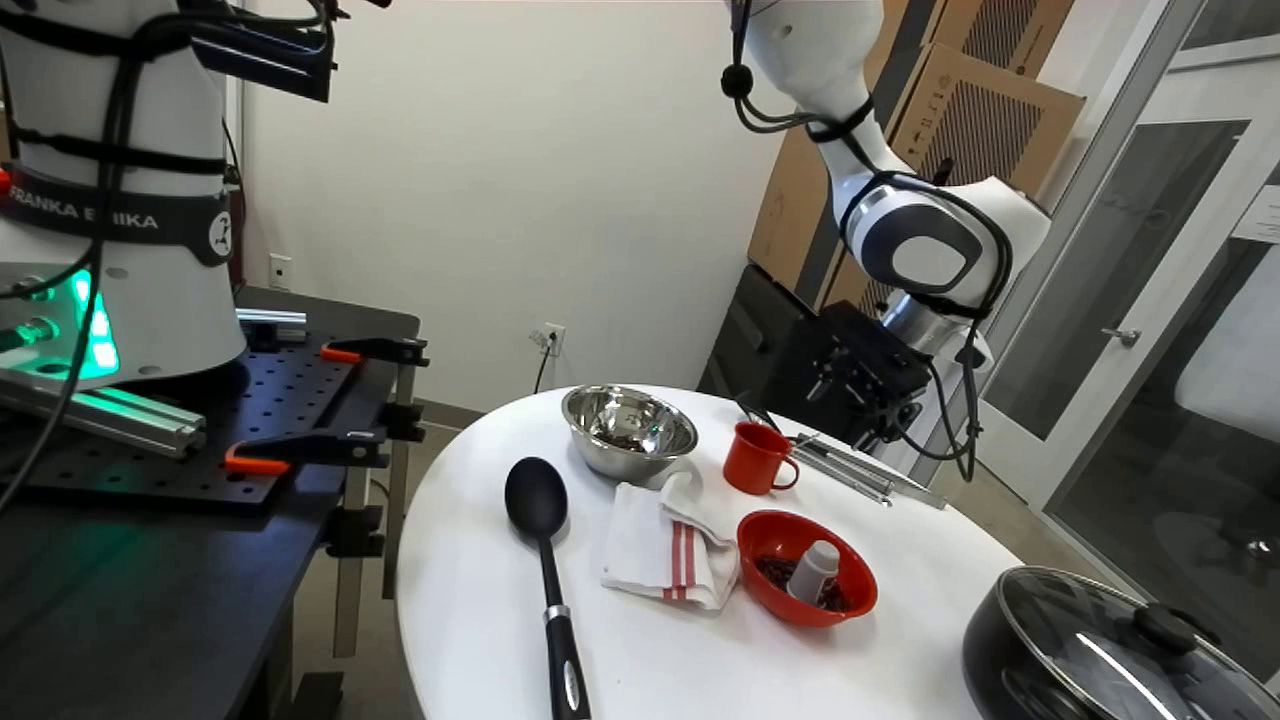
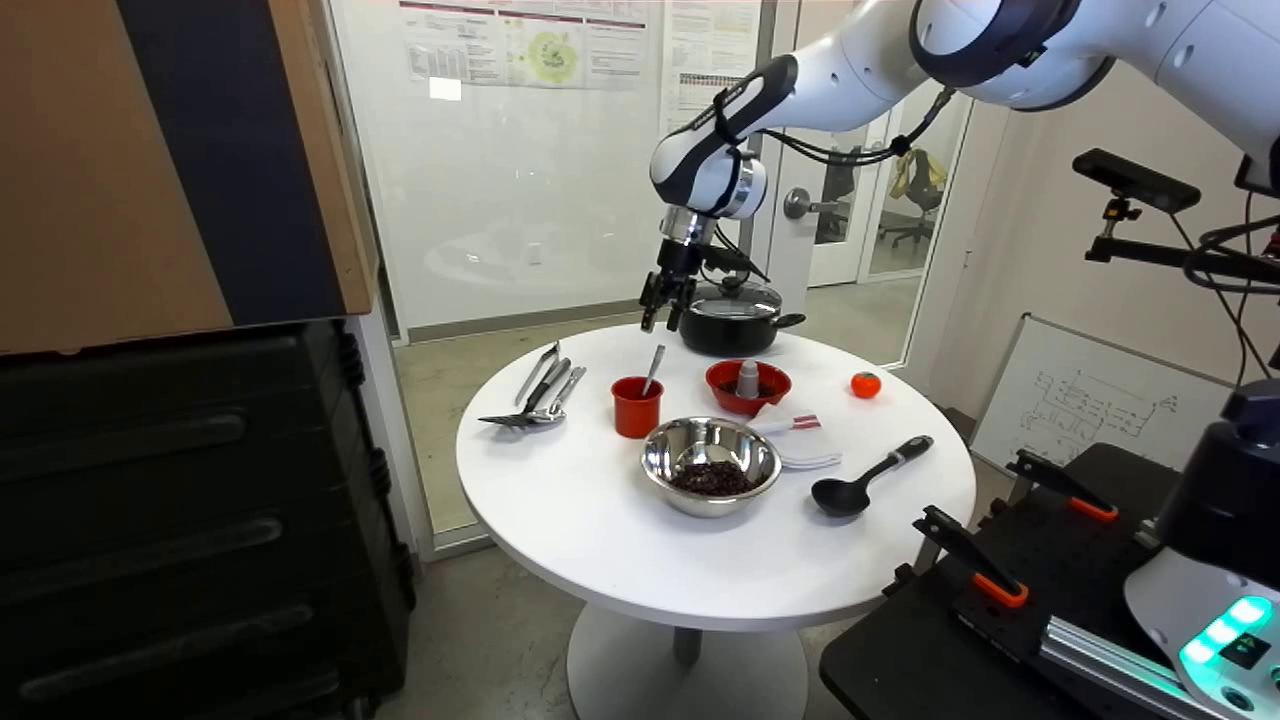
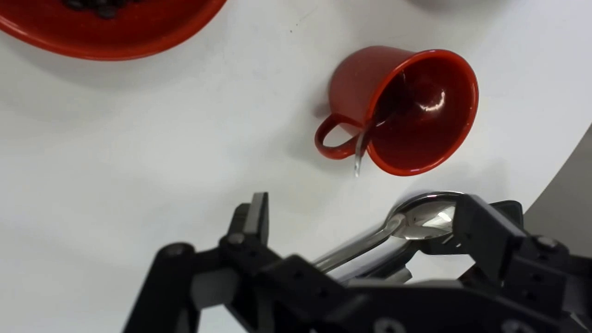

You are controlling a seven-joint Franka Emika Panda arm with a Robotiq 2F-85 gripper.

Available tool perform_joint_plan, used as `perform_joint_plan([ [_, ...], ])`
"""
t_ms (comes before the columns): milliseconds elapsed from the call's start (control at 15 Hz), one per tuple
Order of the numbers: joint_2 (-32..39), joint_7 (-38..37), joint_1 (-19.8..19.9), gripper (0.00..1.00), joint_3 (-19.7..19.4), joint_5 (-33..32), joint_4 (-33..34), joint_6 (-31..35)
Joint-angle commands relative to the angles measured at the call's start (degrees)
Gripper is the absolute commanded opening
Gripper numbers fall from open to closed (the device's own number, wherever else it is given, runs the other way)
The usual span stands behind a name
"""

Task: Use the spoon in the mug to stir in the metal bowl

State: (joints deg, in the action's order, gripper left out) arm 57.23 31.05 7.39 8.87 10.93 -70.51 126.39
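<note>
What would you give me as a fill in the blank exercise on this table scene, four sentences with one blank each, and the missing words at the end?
1. The metal bowl near the mug is coloured ____.
2. The spoon leans inside the ____, not inside the metal bowl.
3. With its jaws apart, the gripper is ____, not shut.
4. The white cloth carries stripes coloured ____.

Missing words: silver; mug; open; red.

Pale wall (image 1: 500,200), round white table (image 2: 560,500), grey floor (image 2: 480,620), cardboard boxes (image 1: 985,115), glass-paned door (image 1: 1120,270)
</note>
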Motion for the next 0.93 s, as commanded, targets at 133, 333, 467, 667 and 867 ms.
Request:
perform_joint_plan([
  [133, 0.2, -2.96, -0.4, 1.0, -0.46, -2.01, 0.71, -1.36],
  [333, 0.27, -4.07, -0.59, 1.0, -0.9, -2.55, 0.62, -2.23],
  [467, 0.29, -4.25, -0.8, 1.0, -0.93, -3.07, 0.33, -2.81],
  [667, 0.74, -4.43, -1.34, 1.0, -0.78, -3.76, 0.43, -3.4],
  [867, 1.0, -4.78, -2.08, 1.0, -0.96, -4.4, 0.53, -3.74],
])
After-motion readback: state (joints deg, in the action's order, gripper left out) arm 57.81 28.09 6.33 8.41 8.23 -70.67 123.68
